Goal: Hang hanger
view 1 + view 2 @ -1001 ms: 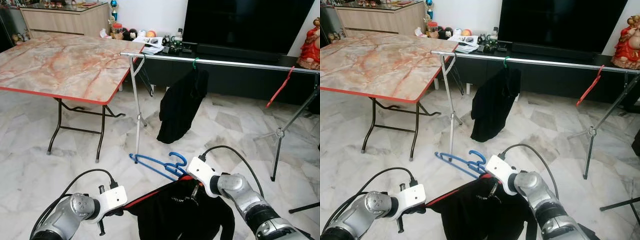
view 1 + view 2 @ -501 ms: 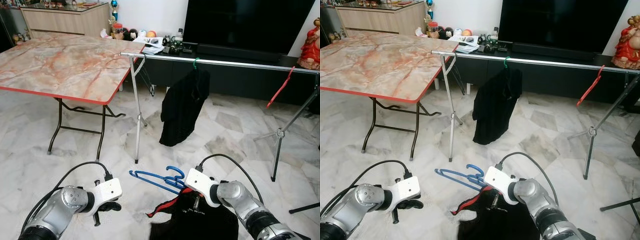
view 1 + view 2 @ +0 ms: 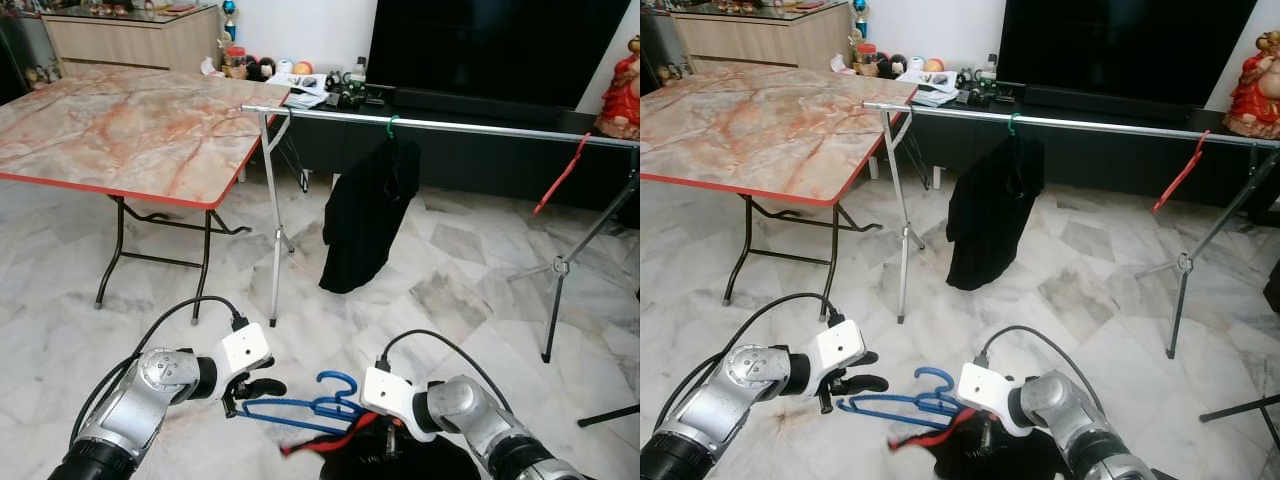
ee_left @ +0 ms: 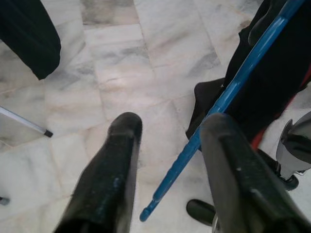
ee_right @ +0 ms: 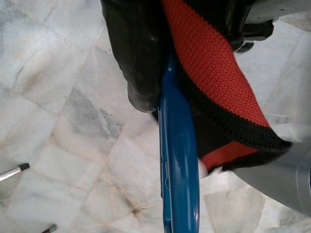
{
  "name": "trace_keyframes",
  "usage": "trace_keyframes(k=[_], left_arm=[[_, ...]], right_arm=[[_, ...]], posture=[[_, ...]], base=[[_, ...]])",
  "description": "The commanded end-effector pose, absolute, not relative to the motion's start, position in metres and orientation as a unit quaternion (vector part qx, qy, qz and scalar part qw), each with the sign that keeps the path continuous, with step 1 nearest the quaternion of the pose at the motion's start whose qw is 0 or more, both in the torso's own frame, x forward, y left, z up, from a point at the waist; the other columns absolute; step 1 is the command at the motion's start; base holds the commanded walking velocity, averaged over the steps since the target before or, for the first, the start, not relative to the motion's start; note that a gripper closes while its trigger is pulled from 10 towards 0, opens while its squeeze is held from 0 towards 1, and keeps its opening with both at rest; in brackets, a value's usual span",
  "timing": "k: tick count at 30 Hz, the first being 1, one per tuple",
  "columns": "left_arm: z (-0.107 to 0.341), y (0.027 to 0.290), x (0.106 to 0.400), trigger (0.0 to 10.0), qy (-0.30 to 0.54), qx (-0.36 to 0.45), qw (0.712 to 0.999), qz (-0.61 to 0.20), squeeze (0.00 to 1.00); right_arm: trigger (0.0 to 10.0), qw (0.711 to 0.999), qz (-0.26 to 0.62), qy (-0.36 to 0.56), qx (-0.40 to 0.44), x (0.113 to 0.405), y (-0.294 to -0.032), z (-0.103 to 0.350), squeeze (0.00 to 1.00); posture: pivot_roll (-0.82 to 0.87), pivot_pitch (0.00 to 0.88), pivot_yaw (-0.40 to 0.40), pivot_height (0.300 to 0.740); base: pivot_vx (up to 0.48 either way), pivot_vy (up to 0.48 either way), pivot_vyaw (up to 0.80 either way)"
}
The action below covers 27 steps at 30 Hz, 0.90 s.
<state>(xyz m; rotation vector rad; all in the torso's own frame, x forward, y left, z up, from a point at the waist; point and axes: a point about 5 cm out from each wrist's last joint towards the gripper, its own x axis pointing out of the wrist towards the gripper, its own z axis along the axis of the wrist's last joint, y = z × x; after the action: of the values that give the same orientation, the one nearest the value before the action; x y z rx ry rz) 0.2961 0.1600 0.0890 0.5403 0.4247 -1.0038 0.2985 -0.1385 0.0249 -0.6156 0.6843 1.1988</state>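
Note:
A blue hanger (image 3: pixel 300 408) lies low over the marble floor, its hook up and a black garment with red trim (image 3: pixel 985 458) bunched at its right end. My right gripper (image 3: pixel 388 443) is shut on the hanger; in the right wrist view a black finger (image 5: pixel 141 58) presses the blue bar (image 5: pixel 179 160) beside the red collar (image 5: pixel 214 73). My left gripper (image 3: pixel 868 370) stands open at the hanger's left end, the blue bar (image 4: pixel 218 104) passing between its fingers (image 4: pixel 116 165) without touching. Ahead, a silver rail (image 3: pixel 480 126) carries a black shirt (image 3: pixel 365 215) and a red hanger (image 3: pixel 560 175).
A marble-topped folding table (image 3: pixel 130 130) stands at the left, its corner by the rail's left post (image 3: pixel 272 225). The rail's right tripod leg (image 3: pixel 555 300) spreads over the floor. A dark TV cabinet (image 3: pixel 480 160) runs behind the rail.
My left gripper let go of the garment's red edge and swung right to the hanger's left end. The right gripper sank lower, and the garment dropped and bunched.

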Motion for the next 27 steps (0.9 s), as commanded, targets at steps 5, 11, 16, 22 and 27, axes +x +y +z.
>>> trace_keyframes(k=[5, 11, 16, 22, 27], left_arm=[[0.091, 0.153, 0.286, 10.0, 0.213, 0.246, 0.795, -0.511, 0.0], [0.081, 0.158, 0.287, 10.0, 0.23, 0.284, 0.789, -0.494, 0.0], [0.079, 0.152, 0.286, 10.0, 0.237, 0.283, 0.781, -0.503, 0.0], [0.075, 0.147, 0.285, 10.0, 0.241, 0.291, 0.774, -0.508, 0.0], [0.075, 0.147, 0.283, 10.0, 0.249, 0.287, 0.767, -0.517, 0.0]], right_arm=[[10.0, 0.725, 0.548, 0.303, -0.286, 0.302, -0.133, 0.028, 0.0], [10.0, 0.713, 0.569, 0.297, -0.283, 0.299, -0.129, 0.027, 0.0], [10.0, 0.708, 0.587, 0.284, -0.271, 0.297, -0.126, 0.029, 0.0], [10.0, 0.707, 0.597, 0.271, -0.265, 0.296, -0.12, 0.031, 0.0], [10.0, 0.707, 0.601, 0.258, -0.269, 0.296, -0.112, 0.031, 0.0]], posture=[[0.23, 0.0, -0.073, 0.74], [0.23, 0.0, -0.076, 0.74], [0.22, 0.0, -0.073, 0.74], [0.22, 0.0, -0.071, 0.74], [0.22, 0.0, -0.067, 0.74]], base=[[0.0, 0.0, 0.0], [0.0, 0.0, 0.0], [0.0, 0.0, 0.0], [0.0, 0.0, 0.0], [0.0, 0.0, 0.0]])
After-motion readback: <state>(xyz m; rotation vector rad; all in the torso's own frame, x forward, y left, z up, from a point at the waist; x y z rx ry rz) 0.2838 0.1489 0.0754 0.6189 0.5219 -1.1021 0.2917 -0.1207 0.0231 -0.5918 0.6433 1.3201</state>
